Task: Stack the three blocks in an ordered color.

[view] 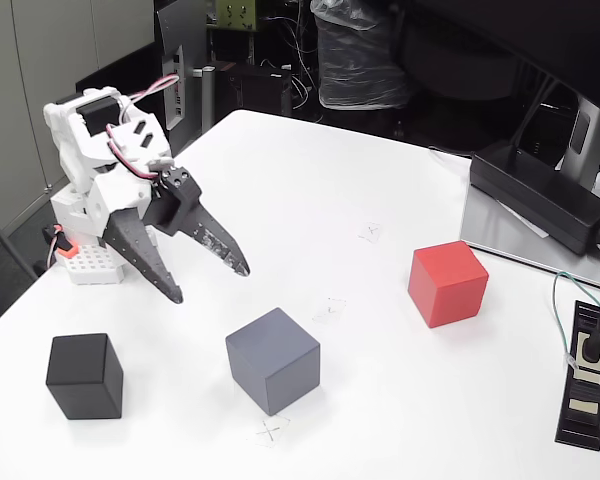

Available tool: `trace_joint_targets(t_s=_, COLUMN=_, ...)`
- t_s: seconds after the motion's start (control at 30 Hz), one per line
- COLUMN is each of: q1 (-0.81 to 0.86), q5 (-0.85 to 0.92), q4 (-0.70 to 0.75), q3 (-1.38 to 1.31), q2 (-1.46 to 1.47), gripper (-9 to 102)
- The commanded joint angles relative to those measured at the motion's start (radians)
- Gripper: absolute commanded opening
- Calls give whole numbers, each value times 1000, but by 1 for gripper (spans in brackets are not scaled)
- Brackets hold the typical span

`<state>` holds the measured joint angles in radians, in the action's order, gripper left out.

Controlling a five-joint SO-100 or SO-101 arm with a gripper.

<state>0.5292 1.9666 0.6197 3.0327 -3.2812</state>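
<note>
Fixed view, white counter (pixel 310 190). The arm (pixel 105 150) is sitting at the left side of the counter, white body with red and white wires looping over the top. Its gripper (pixel 210 283) is hanging in the air above the counter, pointing down and to the right, with the two dark fingers spread apart and nothing between them. One fingertip is sitting lower left, the other upper right.

Three blocks are resting separately on the counter, none stacked, none touching:
- black block (pixel 84 375), near the lower left, below the gripper and to its left.
- grey block (pixel 273 359), at centre front, below and to the right of the gripper tips, well apart from them.
- red block (pixel 447 283), to the right, near the edge of a grey mat (pixel 500 235).

Small X marks (pixel 270 430) are showing on the counter: one just in front of the grey block, one between grey and red, one further back.

A long black power brick (pixel 538 195) is lying on the mat at the upper right. A flat black power strip (pixel 586 375) is lying at the right edge with a plug and a green-and-white cable in it.

A white perforated base piece (pixel 92 264) with an orange part is sitting beside the arm's foot.
</note>
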Motion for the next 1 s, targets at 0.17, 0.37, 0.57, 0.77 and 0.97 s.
trace_joint_targets(t_s=0.17, q1=9, q5=3, q4=-11, q3=25, q2=-2, gripper=30)
trace_joint_targets(t_s=0.37, q1=6, q5=5, q4=2, q3=17, q2=3, gripper=30)
trace_joint_targets(t_s=0.57, q1=2, q5=-32, q4=28, q3=12, q2=5, gripper=30)
trace_joint_targets(t_s=0.77, q1=-41, q5=-89, q4=126, q3=-57, q2=5, gripper=30)
trace_joint_targets(t_s=0.97, q1=-110, q5=-120, q4=276, q3=-140, q2=5, gripper=30)
